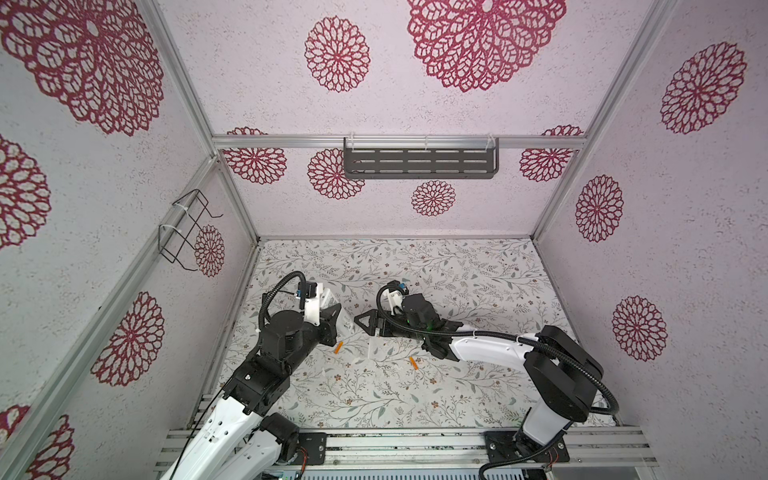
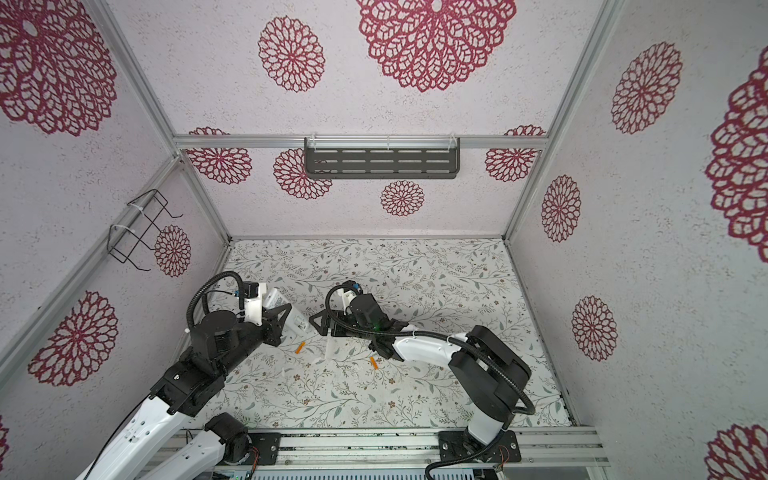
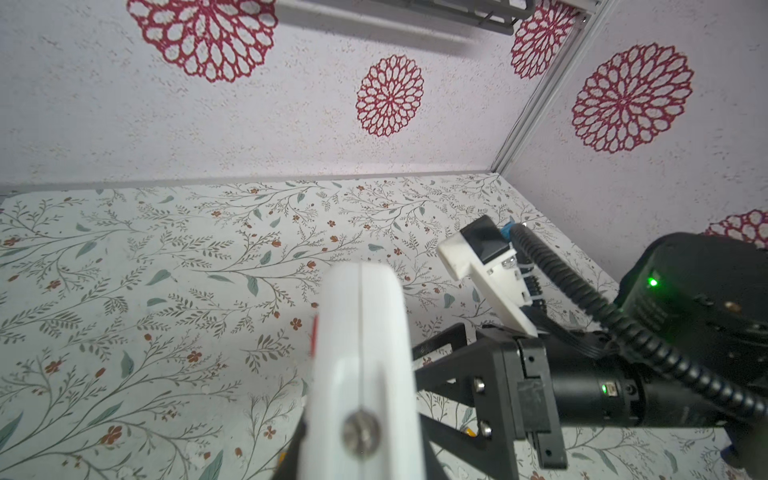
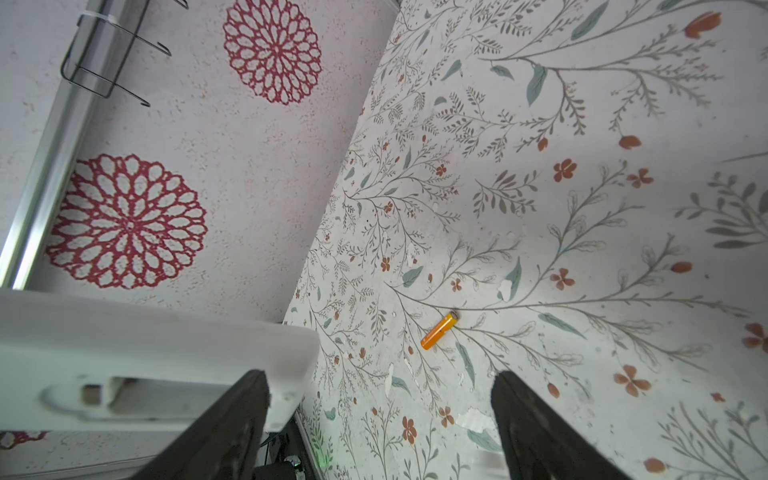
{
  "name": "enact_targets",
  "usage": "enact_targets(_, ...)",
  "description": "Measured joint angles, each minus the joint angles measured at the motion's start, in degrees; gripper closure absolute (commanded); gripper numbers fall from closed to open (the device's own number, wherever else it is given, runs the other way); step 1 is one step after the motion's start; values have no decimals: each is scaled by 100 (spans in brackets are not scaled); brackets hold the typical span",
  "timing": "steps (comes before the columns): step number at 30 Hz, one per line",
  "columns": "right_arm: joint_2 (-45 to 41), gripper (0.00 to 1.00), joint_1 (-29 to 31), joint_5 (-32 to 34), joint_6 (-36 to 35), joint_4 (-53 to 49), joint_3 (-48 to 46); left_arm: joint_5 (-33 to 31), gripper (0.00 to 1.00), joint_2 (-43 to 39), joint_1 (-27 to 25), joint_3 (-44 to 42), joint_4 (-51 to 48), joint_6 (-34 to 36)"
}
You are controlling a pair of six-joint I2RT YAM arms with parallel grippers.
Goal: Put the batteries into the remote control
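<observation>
The remote control (image 1: 331, 300) is a slim white bar, and my left gripper (image 1: 334, 320) is shut on it above the table's left half. It takes up the lower middle of the left wrist view, where the remote control (image 3: 361, 332) shows end-on between the dark jaws. My right gripper (image 1: 368, 328) hangs open just right of it, with nothing between its fingers. In the right wrist view the remote control (image 4: 145, 365) lies beside one dark finger (image 4: 232, 419). Two orange batteries lie on the floral table: one battery (image 1: 339, 347) below the grippers, the other battery (image 1: 414, 363) further right. One battery (image 4: 439, 331) shows ahead of my right gripper (image 4: 374, 415).
A thin white flat piece (image 1: 372, 351) lies on the table between the batteries. A dark slotted shelf (image 1: 419, 164) hangs on the back wall and a wire rack (image 1: 187, 232) on the left wall. A metal rail (image 1: 395, 444) runs along the front edge.
</observation>
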Motion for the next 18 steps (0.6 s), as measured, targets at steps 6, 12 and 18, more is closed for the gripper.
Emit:
enact_targets(6, 0, 13, 4, 24, -39, -26, 0, 7, 100, 20, 0, 4, 48, -9)
enact_targets(12, -44, 13, -9, 157, -186, -225, -114, -2, 100, 4, 0, 4, 44, -24)
enact_targets(18, -352, 13, -42, 522, -610, -1156, -284, 127, 100, -118, 0, 37, -26, -42)
